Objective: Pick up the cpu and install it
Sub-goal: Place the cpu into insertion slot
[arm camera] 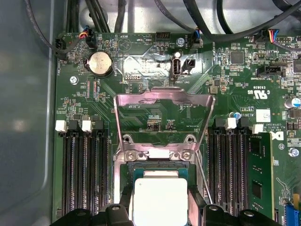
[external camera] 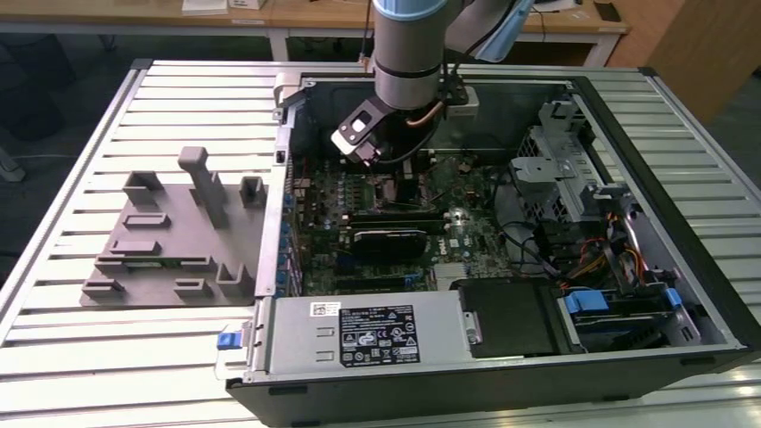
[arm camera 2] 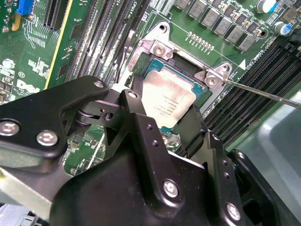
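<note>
One cpu (arm camera: 160, 200), one socket (arm camera 2: 184, 62), one raised socket plate (arm camera: 164, 101), one coin cell (arm camera: 100, 63), one power supply (external camera: 363, 332), one open case (external camera: 476, 397), one grey holder (external camera: 167, 241), one arm (external camera: 411, 45), one tabletop (external camera: 119, 366)

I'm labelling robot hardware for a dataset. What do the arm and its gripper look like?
The arm is a grey metal cylinder with pale blue joint caps; a copper-coloured cable loops at its wrist. The gripper is matte black, angular, with silver screws.

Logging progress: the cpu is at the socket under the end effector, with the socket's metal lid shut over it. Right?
No. The first wrist view shows the lid swung open, off the cpu. The cpu is at the socket under the end effector.
</note>
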Controlling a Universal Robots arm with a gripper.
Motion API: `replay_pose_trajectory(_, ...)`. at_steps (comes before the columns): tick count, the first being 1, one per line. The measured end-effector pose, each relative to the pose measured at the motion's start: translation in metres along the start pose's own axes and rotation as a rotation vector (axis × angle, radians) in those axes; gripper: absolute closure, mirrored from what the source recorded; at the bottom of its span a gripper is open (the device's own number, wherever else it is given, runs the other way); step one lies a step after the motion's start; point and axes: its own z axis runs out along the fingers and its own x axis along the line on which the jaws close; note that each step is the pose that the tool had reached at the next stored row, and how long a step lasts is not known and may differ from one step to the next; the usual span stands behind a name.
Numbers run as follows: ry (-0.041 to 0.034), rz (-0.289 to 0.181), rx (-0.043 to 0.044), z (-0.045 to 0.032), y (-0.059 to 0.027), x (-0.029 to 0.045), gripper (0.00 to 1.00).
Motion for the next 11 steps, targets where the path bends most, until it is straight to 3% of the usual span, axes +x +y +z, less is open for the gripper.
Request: replay_pose_trajectory(11, -0.0011, 0.0, 0.0001, 0.0013, 0.0009, 0.0001, 0.46)
